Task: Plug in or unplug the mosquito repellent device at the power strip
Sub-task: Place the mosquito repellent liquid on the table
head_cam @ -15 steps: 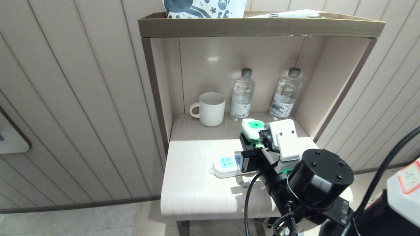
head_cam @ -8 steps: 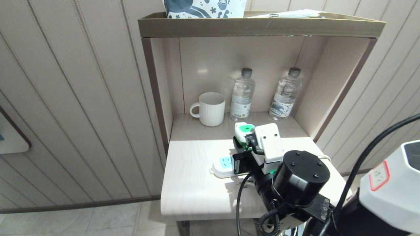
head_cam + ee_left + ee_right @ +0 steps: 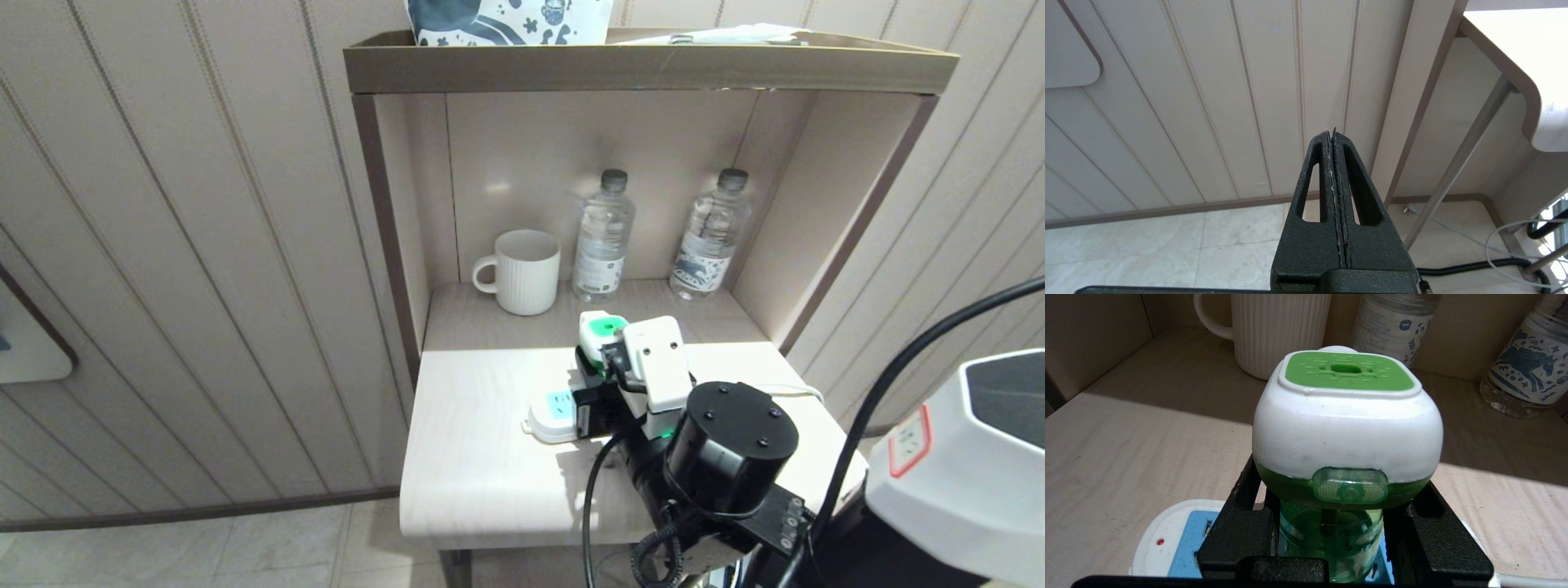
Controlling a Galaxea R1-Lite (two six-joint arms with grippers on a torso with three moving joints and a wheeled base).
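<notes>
Water bottle (image 3: 1527,371) label: horse drawing, writing unreadable.

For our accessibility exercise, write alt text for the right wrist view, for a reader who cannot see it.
The right tool grips the green bottle of the mosquito repellent device, held upright above the power strip on a pale table. Behind stand a ribbed white mug and two water bottles.
</notes>
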